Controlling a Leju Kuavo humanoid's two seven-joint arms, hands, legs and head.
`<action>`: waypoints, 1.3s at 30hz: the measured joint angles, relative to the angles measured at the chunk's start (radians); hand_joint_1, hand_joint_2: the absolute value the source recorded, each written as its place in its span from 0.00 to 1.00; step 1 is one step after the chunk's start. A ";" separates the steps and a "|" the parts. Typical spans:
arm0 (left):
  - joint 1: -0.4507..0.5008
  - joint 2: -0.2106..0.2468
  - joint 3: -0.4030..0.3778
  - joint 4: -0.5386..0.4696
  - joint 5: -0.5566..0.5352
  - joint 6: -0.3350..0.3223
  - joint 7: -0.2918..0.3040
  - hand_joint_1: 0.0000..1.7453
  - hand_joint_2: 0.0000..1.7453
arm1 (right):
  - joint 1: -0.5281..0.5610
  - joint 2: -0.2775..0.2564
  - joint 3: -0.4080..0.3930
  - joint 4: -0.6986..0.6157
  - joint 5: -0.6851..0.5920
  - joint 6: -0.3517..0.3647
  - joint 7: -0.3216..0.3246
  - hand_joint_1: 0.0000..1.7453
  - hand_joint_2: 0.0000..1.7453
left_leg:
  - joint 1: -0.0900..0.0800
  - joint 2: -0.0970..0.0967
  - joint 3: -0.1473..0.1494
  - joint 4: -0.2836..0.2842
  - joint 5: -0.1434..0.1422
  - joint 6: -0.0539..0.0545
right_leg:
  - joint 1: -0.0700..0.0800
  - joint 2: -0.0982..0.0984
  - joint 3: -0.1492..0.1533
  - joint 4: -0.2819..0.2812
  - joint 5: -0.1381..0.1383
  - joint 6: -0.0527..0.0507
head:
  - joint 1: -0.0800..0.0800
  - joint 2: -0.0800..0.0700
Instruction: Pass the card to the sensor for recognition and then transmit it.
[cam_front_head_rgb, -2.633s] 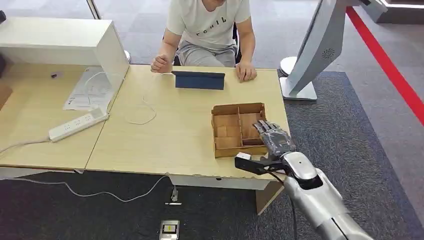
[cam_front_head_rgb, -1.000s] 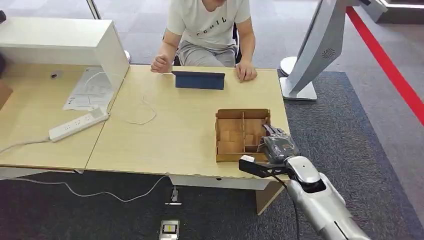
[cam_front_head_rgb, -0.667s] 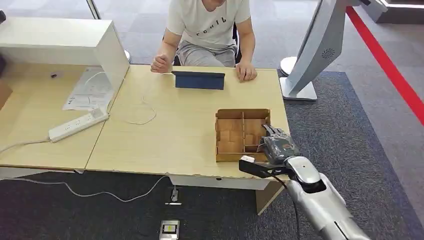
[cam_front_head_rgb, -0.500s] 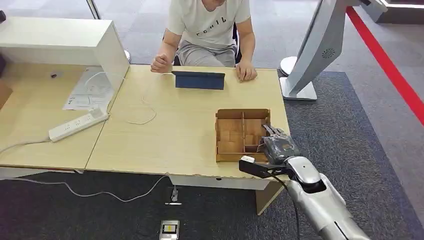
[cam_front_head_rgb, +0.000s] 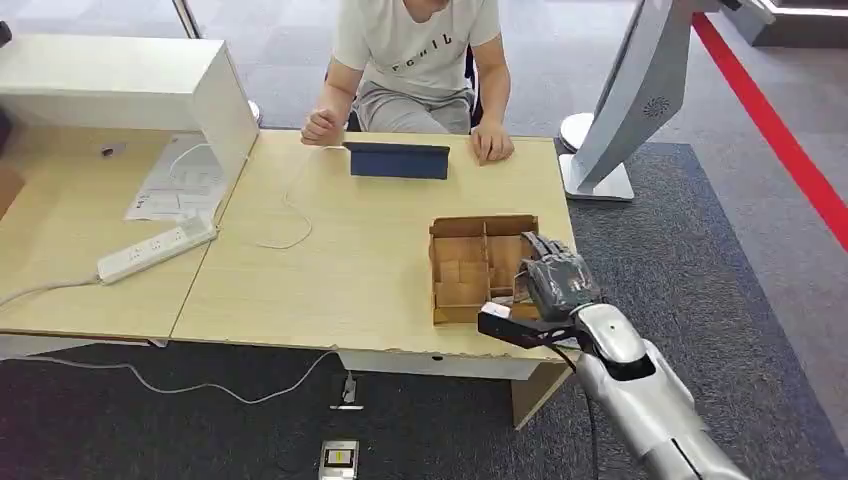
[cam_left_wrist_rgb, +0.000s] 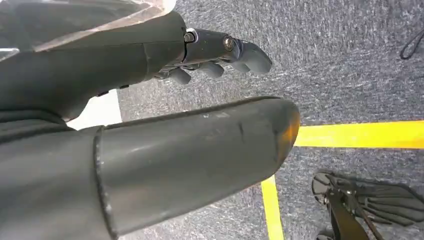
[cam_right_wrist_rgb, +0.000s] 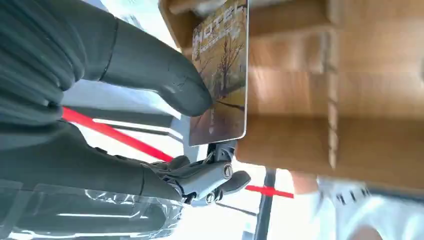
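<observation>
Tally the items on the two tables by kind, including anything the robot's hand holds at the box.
Card, pinched by the right hand: 1
Divided cardboard box: 1
Dark blue tablet: 1
White power strip: 1
Paper sheet: 1
White cabinet: 1
Total: 6

The right robot hand reaches forward on its silver arm with its thumb and fingers pinching a card, while the left robot hand hangs down with its fingers curled, holding nothing.
</observation>
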 joint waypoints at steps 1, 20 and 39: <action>0.000 0.000 0.000 0.000 0.000 -0.003 -0.001 0.00 0.00 | -0.002 0.000 0.000 -0.019 0.001 0.008 -0.002 1.00 1.00 | 0.000 0.000 0.000 0.000 0.000 0.000 | 0.000 0.000 0.000 0.000 0.000 0.000 | 0.000 0.000; 0.000 -0.003 -0.001 0.000 -0.005 -0.002 -0.001 0.00 0.00 | 0.015 0.000 0.002 -0.150 -0.025 -0.024 -0.023 1.00 1.00 | 0.000 0.000 0.000 0.000 0.000 0.000 | 0.000 0.000 0.000 0.000 0.000 0.000 | 0.000 0.000; -0.002 -0.008 -0.025 0.000 -0.046 -0.047 -0.041 0.00 0.00 | -0.345 0.197 0.023 0.164 0.062 -0.213 -0.025 1.00 1.00 | 0.000 0.000 -0.001 0.000 0.002 -0.001 | 0.000 0.000 -0.001 0.001 0.001 -0.001 | 0.001 0.000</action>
